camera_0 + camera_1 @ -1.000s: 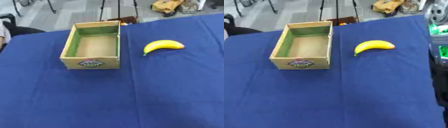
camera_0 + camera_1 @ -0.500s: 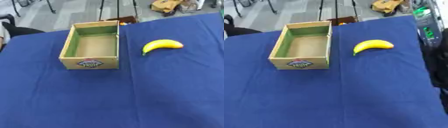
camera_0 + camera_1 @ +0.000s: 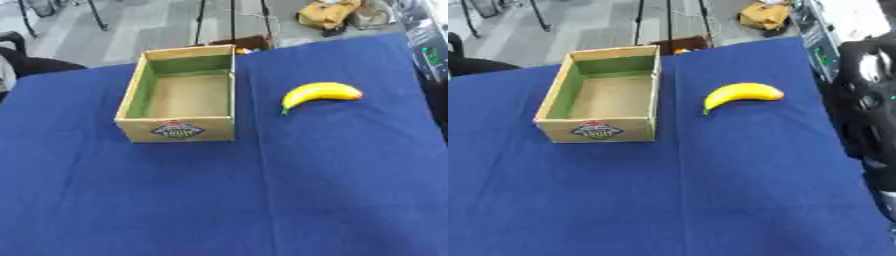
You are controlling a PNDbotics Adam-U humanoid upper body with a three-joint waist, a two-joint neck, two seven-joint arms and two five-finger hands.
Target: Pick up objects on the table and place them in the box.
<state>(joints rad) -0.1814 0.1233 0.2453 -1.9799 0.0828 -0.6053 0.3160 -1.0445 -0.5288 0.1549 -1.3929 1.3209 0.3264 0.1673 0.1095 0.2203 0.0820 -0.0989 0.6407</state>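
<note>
A yellow banana (image 3: 319, 93) lies on the blue tablecloth (image 3: 262, 200), right of the box and a short way from it. The cardboard box (image 3: 180, 130) stands open and upright at centre left, with green inner walls, a bare brown floor and a label on its near side. Nothing lies inside it. My right arm and hand (image 3: 868, 100) show as a black and silver mass along the right edge of the right eye view, right of the banana and apart from it. My left hand shows in neither view.
Beyond the table's far edge is grey floor with stand legs (image 3: 232, 20), a yellow bag (image 3: 328, 15) and a dark shape at far left (image 3: 22, 60). The grey part with a green light (image 3: 820, 40) at the far right corner is part of my right arm.
My right arm has come further in along the right edge of the right eye view. The banana and the box have not moved on the cloth.
</note>
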